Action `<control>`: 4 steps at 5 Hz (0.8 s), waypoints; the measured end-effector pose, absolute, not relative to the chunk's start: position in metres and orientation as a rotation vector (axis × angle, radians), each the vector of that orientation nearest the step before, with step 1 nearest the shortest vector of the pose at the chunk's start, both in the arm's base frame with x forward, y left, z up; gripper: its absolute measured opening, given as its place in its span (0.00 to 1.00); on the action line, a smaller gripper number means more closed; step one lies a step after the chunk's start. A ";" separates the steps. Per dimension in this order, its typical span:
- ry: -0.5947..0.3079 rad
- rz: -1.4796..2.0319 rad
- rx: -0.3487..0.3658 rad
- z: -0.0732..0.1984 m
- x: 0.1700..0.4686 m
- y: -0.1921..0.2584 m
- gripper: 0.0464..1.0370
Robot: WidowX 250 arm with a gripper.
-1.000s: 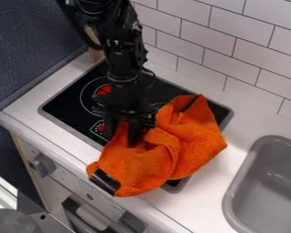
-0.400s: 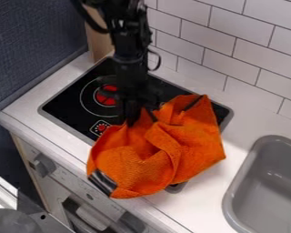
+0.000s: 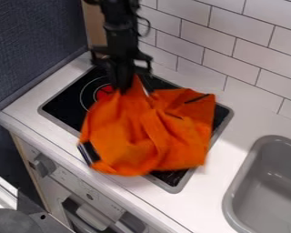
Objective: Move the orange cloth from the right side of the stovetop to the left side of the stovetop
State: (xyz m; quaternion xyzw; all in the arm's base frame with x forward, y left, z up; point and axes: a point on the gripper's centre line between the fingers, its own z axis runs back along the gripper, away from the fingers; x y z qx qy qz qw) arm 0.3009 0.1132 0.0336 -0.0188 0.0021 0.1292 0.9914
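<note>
Orange cloth (image 3: 149, 132) edges motion-blurred.

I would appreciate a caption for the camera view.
A black gripper pinches an orange cloth draped over a black stovetop, beside a gray sink.

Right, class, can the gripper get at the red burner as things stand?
Probably not freely. The gripper is close beside the red burner, but its fingers seem to pinch the cloth, whose folds cover part of the burner.
</note>
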 end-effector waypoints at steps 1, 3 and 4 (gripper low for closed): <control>-0.017 0.313 -0.012 0.047 0.299 0.149 0.01; -0.073 0.385 0.026 0.058 0.299 0.193 0.01; -0.074 0.390 0.012 0.044 0.298 0.201 0.02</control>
